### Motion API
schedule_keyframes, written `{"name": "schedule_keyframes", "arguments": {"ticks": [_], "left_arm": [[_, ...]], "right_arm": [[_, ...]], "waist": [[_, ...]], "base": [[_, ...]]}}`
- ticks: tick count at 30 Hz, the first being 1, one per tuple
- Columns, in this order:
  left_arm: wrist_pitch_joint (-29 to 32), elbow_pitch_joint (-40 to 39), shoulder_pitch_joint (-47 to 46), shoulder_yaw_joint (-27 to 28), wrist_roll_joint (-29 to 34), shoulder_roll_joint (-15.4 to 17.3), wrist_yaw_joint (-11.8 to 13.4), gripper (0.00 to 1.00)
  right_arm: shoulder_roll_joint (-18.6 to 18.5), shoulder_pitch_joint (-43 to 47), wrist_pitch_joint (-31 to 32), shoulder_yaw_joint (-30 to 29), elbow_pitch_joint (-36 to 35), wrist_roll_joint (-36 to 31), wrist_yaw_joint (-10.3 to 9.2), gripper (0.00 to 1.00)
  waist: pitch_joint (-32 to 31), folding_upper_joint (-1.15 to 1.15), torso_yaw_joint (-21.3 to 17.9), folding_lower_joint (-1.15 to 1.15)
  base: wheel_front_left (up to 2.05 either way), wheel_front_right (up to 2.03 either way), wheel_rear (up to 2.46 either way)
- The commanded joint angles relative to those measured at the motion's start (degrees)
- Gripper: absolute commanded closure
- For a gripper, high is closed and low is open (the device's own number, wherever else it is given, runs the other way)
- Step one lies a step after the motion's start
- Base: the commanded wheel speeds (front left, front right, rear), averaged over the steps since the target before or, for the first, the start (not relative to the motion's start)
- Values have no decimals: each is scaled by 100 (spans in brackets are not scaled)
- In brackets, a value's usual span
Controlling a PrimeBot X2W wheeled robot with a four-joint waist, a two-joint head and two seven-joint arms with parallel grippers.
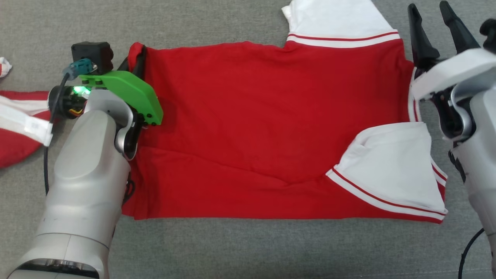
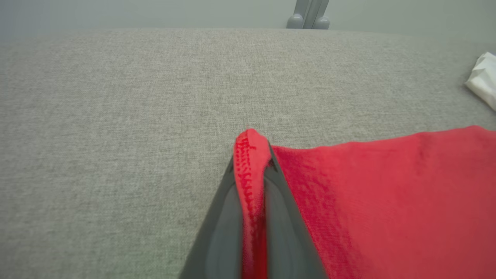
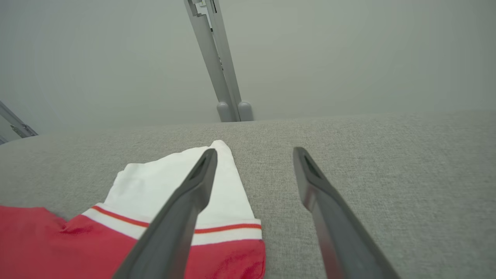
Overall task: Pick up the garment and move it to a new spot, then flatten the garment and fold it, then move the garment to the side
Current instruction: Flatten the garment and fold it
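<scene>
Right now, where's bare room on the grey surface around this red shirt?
Free: grey surface along the red shirt's near edge, and past its far edge beside the white sleeve. Crowded: left, second garment by left gripper; right, right gripper.

A grey fabric tabletop [image 1: 232, 248] holds a second red-and-white cloth [image 1: 15, 151], perhaps another shirt, at its left edge, with a grey metal post [image 3: 215, 58] beyond.

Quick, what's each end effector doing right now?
Left end effector: closed on the edge of the red garment.
Right end effector: open, holding nothing.
</scene>
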Motion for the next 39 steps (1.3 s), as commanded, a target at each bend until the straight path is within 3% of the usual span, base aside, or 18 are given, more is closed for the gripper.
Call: {"name": "schedule_keyframes", "arguments": {"ticks": [1,9,18,21,22,29,39], "left_arm": [[-61,28,-154,-49,37,-55,-22,100],[-211,205,-411,-367,-119,-319,-84,100],[-292,426,-524,-702,-357,-373,-92,100],[-301,489,-535,-783,-485,-375,-96,100],[-299,506,-541,-798,-526,-377,-98,100],[-528,542,-691,-797,-682,-267,-103,100],[-613,140,-338,-953,-902,36,-107,100]], "right_arm": [[-47,-296,29,127,206,72,-6,0],[-151,-1650,388,761,1507,293,-6,0],[-224,-2531,983,1256,2654,397,-6,0],[-220,-2647,1285,1492,2849,456,-5,82],[-225,-2675,1344,1553,2865,497,-6,98],[-409,-2756,740,1781,2636,726,-7,100],[-754,-1864,-20,2086,1808,1337,-6,100]], "waist": [[326,0,382,0],[600,0,869,0],[680,0,1037,0],[659,0,1033,0],[652,0,1023,0],[424,0,881,0],[-151,0,552,0]], "base": [[0,0,0],[0,0,0],[0,0,0],[0,0,0],[0,0,0],[0,0,0],[0,0,0]]}}
